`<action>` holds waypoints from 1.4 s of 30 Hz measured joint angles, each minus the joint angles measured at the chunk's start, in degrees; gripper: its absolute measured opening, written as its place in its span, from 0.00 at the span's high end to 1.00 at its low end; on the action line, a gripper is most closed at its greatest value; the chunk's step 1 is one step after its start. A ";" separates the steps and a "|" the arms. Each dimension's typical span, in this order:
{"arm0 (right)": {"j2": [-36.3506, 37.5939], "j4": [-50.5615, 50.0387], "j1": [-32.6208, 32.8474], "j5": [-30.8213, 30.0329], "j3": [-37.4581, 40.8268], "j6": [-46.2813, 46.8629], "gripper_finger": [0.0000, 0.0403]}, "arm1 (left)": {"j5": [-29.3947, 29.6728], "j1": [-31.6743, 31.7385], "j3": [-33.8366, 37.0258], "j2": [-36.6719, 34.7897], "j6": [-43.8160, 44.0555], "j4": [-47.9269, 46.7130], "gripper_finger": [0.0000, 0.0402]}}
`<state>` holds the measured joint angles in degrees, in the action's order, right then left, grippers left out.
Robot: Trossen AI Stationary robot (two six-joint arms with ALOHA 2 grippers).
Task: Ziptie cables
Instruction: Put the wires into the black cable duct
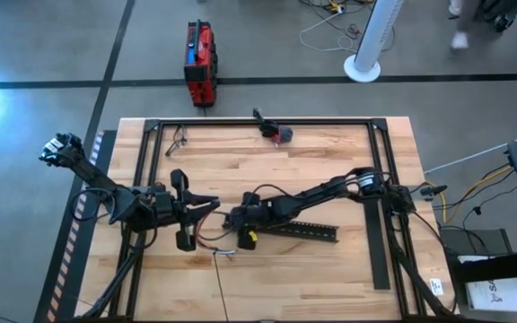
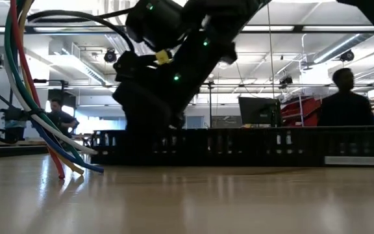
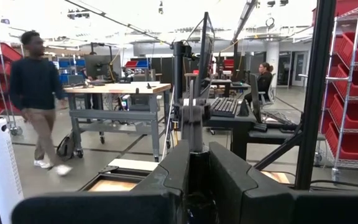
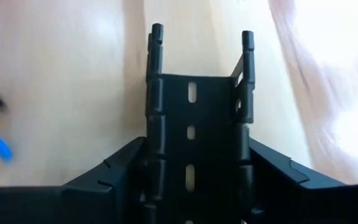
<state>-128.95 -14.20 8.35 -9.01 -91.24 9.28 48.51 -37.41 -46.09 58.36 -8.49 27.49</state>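
The left gripper (image 1: 206,205) is clenching its fingers on the bundle of thin orange, blue, green and red cables (image 2: 41,123), lifting it, while the right gripper (image 1: 232,218) is straddling a black slotted plastic strip (image 4: 194,118), gripping it

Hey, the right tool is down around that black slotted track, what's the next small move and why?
Probably set the black slotted track down and let go of it with the right tool: its fingers flank the track's walls on both sides, already clamped. The left tool holds the cables raised beside it, their ends hanging toward the table.
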 joint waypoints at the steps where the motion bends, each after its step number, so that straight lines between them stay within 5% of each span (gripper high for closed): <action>1: -0.73 1.69 -0.39 1.39 -0.03 0.02 0.46 | 0.00 0.00 -0.02 -0.06 0.02 0.01 0.93; 9: -1.83 8.59 -0.55 2.00 0.15 -1.40 0.33 | 0.00 0.00 0.00 -0.36 0.02 -0.01 0.91; 18: 4.23 1.87 -0.15 1.79 -0.78 -1.42 0.14 | 0.61 -0.02 0.03 -0.41 0.54 2.09 0.91; 28: 14.48 -4.28 5.25 1.33 -0.48 -6.04 0.17 | 0.75 0.19 0.05 -0.06 -0.13 9.17 0.91; 42: 7.09 2.01 11.47 -1.32 -0.34 -6.32 0.22 | -0.31 0.53 0.05 2.76 0.06 13.35 0.91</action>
<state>-121.86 -12.20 19.82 -10.33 -91.58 2.96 48.21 -36.88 -46.04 61.12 -8.43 40.84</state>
